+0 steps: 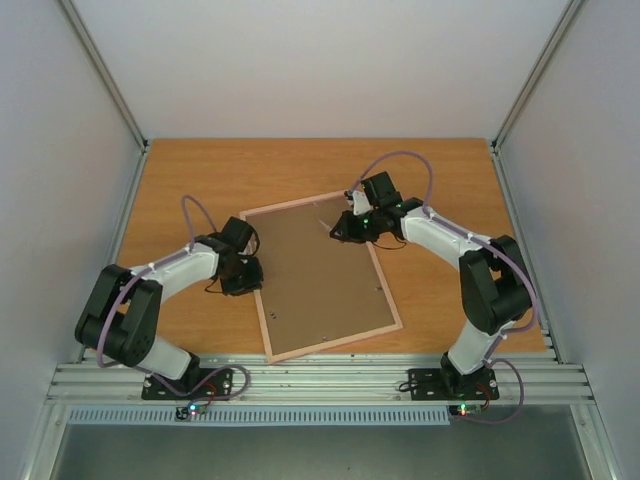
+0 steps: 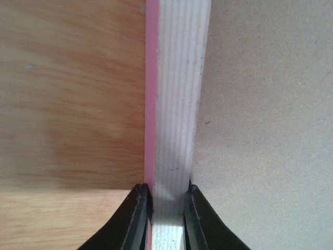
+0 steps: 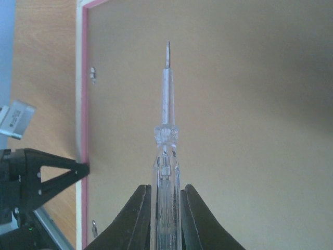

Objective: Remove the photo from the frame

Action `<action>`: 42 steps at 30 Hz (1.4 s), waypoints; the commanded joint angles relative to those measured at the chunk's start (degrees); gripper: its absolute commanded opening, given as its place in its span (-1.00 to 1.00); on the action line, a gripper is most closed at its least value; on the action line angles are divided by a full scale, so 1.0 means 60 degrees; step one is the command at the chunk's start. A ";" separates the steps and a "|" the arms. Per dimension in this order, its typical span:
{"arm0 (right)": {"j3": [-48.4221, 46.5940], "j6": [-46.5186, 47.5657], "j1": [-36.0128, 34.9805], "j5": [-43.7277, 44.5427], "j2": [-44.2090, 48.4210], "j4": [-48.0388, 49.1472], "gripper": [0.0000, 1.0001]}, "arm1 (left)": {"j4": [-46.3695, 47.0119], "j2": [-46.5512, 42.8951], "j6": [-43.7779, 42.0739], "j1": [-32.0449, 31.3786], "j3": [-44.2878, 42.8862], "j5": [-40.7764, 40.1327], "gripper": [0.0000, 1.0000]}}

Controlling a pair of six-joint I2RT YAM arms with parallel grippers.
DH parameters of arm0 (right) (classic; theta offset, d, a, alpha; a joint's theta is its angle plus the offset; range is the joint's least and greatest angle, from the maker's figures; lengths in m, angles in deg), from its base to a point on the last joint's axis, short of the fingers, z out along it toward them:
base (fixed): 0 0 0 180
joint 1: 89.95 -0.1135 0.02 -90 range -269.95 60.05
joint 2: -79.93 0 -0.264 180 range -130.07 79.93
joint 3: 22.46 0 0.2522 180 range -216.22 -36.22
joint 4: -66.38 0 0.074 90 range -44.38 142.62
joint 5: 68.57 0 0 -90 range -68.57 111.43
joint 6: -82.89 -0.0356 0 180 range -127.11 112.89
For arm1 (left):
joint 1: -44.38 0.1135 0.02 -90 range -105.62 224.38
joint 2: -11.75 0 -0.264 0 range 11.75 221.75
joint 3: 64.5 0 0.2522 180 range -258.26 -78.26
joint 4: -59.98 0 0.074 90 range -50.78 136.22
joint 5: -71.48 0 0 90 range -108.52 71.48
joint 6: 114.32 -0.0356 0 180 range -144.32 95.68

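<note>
Frame (image 1: 335, 342) lies face-down on the worktop (image 1: 200, 170), brown backing board (image 1: 320, 275) up. Left hand (image 2: 167, 195) is clamped on 1 long side rail; right hand (image 3: 165, 194) grips a clear screwdriver (image 3: 166, 120), tip over the board.

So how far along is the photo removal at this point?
Done: the frame lies face down, with the left tool clamped on its side rail. In hand: the right tool holds a clear screwdriver pointed over the backing board. Left: the board sits in the frame, a metal tab at the rim, the photo hidden.
</note>
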 commanded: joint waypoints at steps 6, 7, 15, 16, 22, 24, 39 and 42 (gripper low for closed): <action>0.0782 0.0281 0.0056 0.0348 0.1198 -0.0060 -0.98 | 0.0419 -0.1077 0.2733 0.0283 0.0095 -0.0446 -0.99; 0.0860 0.0280 0.0056 0.0311 0.1305 -0.0041 -0.97 | 0.0531 -0.1184 0.2955 0.0286 0.0196 -0.0457 -0.99; 0.1518 0.0081 0.0056 -0.0142 0.1723 0.0467 -0.98 | 0.2104 -0.1961 0.6274 -0.0032 0.1780 -0.0354 -0.99; 0.1587 0.0059 0.0049 -0.0173 0.1736 0.0536 -0.98 | 0.2244 -0.2011 0.6616 -0.0180 0.1967 -0.0432 -0.99; 0.1848 0.0076 0.0056 -0.0468 0.1807 0.0729 -0.98 | 0.2378 -0.2027 0.8579 -0.1138 0.2010 -0.1021 -0.99; 0.1882 0.0098 0.0056 -0.0532 0.1807 0.0746 -0.98 | 0.2289 -0.2071 0.8828 -0.1385 0.2000 -0.1081 -0.92; 0.2104 0.0318 0.0056 -0.0615 0.1781 0.0800 -0.98 | -0.1544 -0.2276 0.3641 0.0398 -0.0012 -0.1781 0.15; 0.2263 0.0352 0.0056 -0.0554 0.1917 0.0872 -0.98 | -0.1988 -0.1504 0.1135 0.1302 -0.1143 -0.2081 0.20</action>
